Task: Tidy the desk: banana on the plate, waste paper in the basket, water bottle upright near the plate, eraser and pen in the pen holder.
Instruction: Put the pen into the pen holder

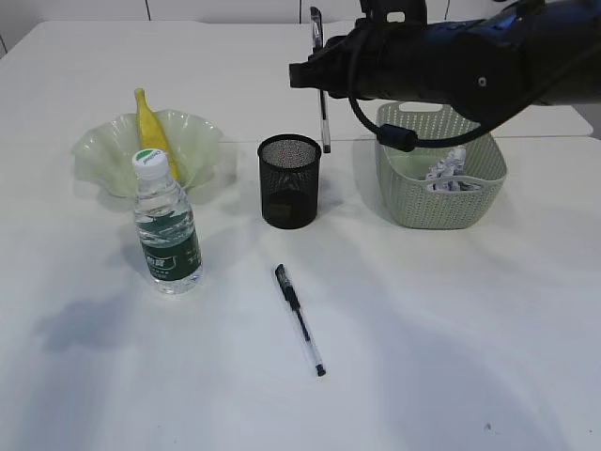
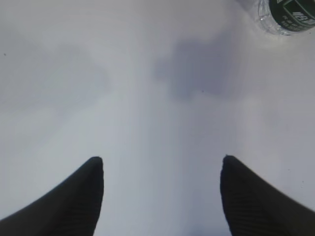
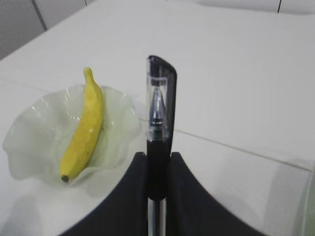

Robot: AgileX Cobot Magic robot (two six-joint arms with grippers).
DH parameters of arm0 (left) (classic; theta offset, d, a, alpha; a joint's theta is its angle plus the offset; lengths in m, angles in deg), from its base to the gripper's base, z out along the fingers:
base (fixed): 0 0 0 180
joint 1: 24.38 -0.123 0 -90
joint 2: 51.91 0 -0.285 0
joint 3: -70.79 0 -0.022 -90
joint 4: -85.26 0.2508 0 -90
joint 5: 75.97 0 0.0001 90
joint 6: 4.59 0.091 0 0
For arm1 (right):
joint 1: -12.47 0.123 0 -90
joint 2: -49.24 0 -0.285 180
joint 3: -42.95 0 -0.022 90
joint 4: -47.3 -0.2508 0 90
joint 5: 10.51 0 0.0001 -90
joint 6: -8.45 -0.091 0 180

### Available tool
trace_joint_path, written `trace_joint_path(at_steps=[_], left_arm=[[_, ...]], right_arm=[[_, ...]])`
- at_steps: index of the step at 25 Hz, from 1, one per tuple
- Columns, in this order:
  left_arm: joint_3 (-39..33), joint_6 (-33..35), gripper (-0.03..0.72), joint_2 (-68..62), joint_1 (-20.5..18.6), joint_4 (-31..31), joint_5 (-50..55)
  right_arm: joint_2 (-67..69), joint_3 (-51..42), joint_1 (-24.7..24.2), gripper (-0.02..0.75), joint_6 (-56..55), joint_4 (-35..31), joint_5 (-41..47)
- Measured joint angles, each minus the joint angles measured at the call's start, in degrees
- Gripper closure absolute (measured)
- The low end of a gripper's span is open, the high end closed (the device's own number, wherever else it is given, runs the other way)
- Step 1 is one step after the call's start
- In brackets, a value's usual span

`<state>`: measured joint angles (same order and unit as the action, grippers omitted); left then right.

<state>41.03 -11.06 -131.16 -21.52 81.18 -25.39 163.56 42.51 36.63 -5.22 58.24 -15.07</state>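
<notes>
Exterior view, held pen (image 1: 320, 85): hangs upright, clamped in the right gripper (image 1: 317, 70), above and just behind the pen holder (image 1: 289, 180).
Right wrist view: jaws pinched tight on the pen's black grip, capped end sticking out past the fingertips (image 3: 170, 162).
2nd pen (image 1: 300, 318): lies flat on the desk (image 1: 451, 329) in front of the holder, apart from it.
Banana (image 1: 152, 132): on the plate (image 1: 99, 155), far left.
Water bottle (image 1: 166, 225): upright, just in front of the plate.
Waste paper (image 1: 447, 172): inside the basket (image 1: 441, 202), right side.
Left gripper (image 2: 161, 164): jaws wide apart, nothing btwn them, over bare desk; bottle base near top right of its view.
Eraser: can't spot it.
</notes>
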Motion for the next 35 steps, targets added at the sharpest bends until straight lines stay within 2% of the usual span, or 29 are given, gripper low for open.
trace_joint_path(at_steps=[14,23,35], left_arm=[[0.0,0.0,0.168,0.0,0.0,-0.1,2.0],[0.0,0.0,0.168,0.0,0.0,-0.1,2.0],[0.0,0.0,0.168,0.0,0.0,-0.2,1.9]], right_arm=[[8.7,0.0,0.0,0.685,0.0,0.3,-22.1],[12.9,0.7,0.0,0.685,0.0,0.3,-26.0],[16.6,4.2,0.0,0.685,0.0,0.3,-26.4]])
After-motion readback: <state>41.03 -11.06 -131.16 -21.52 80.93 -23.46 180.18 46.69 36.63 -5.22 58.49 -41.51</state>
